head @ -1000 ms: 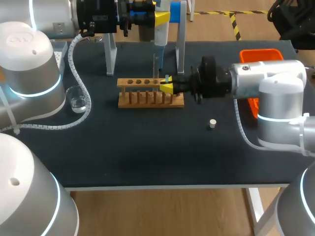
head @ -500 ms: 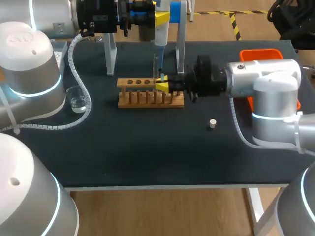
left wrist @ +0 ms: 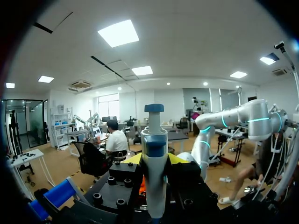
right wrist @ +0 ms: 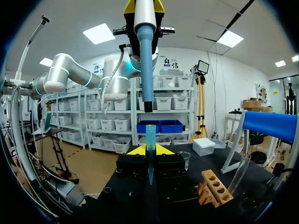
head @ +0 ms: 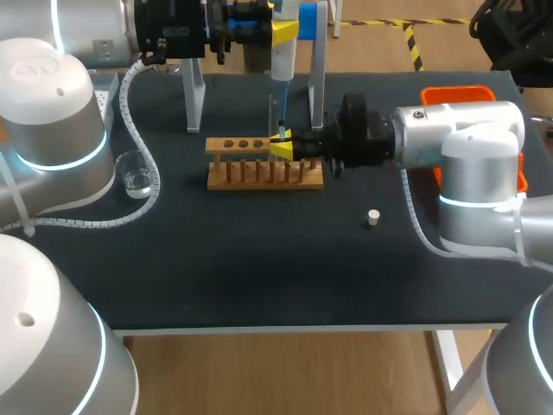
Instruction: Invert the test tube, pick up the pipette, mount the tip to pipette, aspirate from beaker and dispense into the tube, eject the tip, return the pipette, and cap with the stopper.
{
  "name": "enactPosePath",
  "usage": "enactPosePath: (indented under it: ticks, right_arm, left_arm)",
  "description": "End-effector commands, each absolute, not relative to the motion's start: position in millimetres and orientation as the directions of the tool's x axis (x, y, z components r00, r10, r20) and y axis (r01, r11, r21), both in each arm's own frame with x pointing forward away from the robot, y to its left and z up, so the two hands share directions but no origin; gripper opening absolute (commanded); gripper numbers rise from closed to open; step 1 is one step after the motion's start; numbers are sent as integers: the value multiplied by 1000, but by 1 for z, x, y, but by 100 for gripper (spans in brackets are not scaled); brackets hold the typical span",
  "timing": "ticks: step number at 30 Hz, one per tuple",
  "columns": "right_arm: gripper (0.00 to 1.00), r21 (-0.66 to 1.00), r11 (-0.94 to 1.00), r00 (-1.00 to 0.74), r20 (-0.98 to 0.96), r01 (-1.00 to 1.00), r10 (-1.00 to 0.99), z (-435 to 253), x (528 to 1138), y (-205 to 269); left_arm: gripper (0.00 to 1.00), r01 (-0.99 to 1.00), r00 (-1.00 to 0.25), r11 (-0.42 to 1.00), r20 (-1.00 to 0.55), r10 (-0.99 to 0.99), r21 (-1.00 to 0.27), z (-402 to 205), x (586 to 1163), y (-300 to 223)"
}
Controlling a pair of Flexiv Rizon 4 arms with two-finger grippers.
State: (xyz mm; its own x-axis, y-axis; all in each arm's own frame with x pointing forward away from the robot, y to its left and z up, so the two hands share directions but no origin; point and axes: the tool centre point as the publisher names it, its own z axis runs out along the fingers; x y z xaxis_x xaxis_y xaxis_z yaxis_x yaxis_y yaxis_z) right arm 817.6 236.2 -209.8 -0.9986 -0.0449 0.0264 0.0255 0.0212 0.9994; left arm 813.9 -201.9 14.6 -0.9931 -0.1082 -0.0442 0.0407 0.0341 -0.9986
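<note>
My left gripper (head: 283,30) is shut on the white and blue pipette (head: 280,65), which hangs upright at the back of the table. In the left wrist view the pipette (left wrist: 154,154) stands between the yellow fingertips (left wrist: 132,159). My right gripper (head: 281,149) is shut on a small blue pipette tip (head: 282,135), held upright just under the pipette's shaft and over the wooden rack (head: 263,166). In the right wrist view the tip (right wrist: 150,140) points up at the pipette's nozzle (right wrist: 147,65) with a gap between them. A glass test tube (right wrist: 240,175) stands in the rack (right wrist: 214,186). The white stopper (head: 372,217) lies at the right, the beaker (head: 136,173) at the left.
The pipette stand's white legs (head: 317,78) and blue top bar (right wrist: 271,126) rise close behind the rack. An orange tray (head: 462,93) sits at the back right behind my right arm. A ribbed cable (head: 143,138) curves around the beaker.
My right gripper has moved left along the rack with the blue tip, bringing it under the pipette. The left arm and pipette have stayed still.
</note>
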Motion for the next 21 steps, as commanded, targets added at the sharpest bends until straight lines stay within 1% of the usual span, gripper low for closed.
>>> enactPosePath:
  ticks: [1,21]
  right_arm:
    - [0,999,20,-999,27,26,-46,-209,818,237]
    - [0,999,18,-998,35,34,-45,-206,818,237]
  left_arm:
    - [0,41,-993,35,-44,-107,-999,15,814,-202]
    - [0,41,-993,35,-44,-107,-999,15,814,-202]
